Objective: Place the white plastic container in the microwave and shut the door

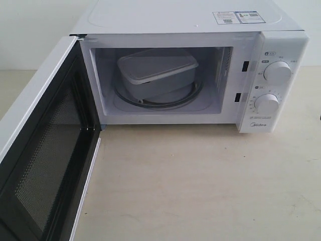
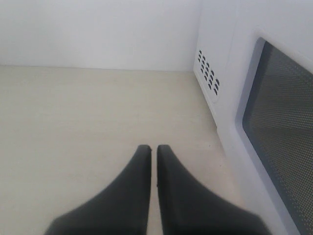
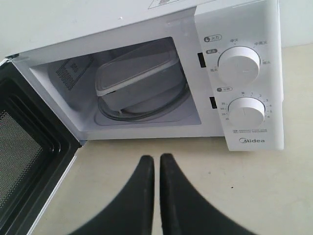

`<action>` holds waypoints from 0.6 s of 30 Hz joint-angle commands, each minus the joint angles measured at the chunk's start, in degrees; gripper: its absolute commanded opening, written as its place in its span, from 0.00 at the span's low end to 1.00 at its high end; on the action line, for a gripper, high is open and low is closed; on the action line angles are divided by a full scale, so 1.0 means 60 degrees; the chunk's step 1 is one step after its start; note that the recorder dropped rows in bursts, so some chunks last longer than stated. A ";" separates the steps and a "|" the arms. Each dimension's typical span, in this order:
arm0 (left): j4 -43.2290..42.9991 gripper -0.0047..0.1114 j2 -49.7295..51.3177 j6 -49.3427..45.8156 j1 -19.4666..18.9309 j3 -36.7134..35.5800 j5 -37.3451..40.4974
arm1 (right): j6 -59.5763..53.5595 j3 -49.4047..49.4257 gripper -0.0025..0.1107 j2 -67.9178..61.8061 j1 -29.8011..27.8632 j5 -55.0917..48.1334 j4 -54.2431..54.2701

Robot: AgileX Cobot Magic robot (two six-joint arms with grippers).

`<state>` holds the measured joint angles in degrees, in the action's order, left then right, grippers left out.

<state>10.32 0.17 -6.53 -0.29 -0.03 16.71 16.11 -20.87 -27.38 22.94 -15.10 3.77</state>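
Step 1 looks done: the white plastic container (image 1: 158, 75) is inside the microwave (image 1: 175, 15), sitting on the glass turntable (image 1: 161, 104) toward the back of the cavity. It looks a bit tilted, w/ one side riding higher, but it seems fully clear of the front opening.

What's left is the door (image 1: 45, 150). It's swung wide open on its hinge at the left of the exterior view, mesh-lined inner face toward the camera.

Your right gripper (image 3: 157, 159) hangs above the table (image 1: 200, 181) in front of the cavity, fingers pressed nearly together, holding nothing. Your left gripper (image 2: 152, 149) is the same: fingers all but touching, empty, low over the table. Its wrist cam shows the door's outer face and dark window (image 2: 283, 127) just beside it, plus the side vents (image 2: 208, 73).

So approx. half done. The left arm looks best placed to push the door's outer face shut. Neither arm is touching the door atm.
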 commanded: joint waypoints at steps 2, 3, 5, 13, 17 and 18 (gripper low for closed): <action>0.0070 0.08 -0.0029 0.0085 -0.0029 0.0006 -0.0066 | -0.0019 0.0054 0.02 0.0042 -0.0035 0.0794 0.0000; 0.0070 0.08 -0.0029 0.0085 -0.0029 0.0006 -0.0066 | -0.0019 0.0054 0.02 0.0042 -0.0035 0.1021 0.0000; 0.0070 0.08 -0.0029 0.0085 -0.0029 0.0006 -0.0066 | -0.0019 0.0054 0.02 0.0042 -0.0035 0.1428 0.0047; 0.0070 0.08 -0.0029 0.0085 -0.0029 0.0006 -0.0066 | -0.0019 0.0054 0.02 0.0042 -0.0035 0.0439 0.0291; -0.0191 0.08 -0.0029 -0.0059 -0.0029 0.0006 -0.0066 | -0.0019 0.0054 0.02 0.0042 -0.0035 0.0464 0.0291; -0.0405 0.08 -0.0029 -0.0251 -0.0029 0.0006 -0.0066 | -0.0019 0.0054 0.02 0.0042 -0.0035 0.0464 0.0291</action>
<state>9.88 0.17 -6.66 -0.29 -0.03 16.71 16.11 -20.78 -27.25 22.94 -12.43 5.38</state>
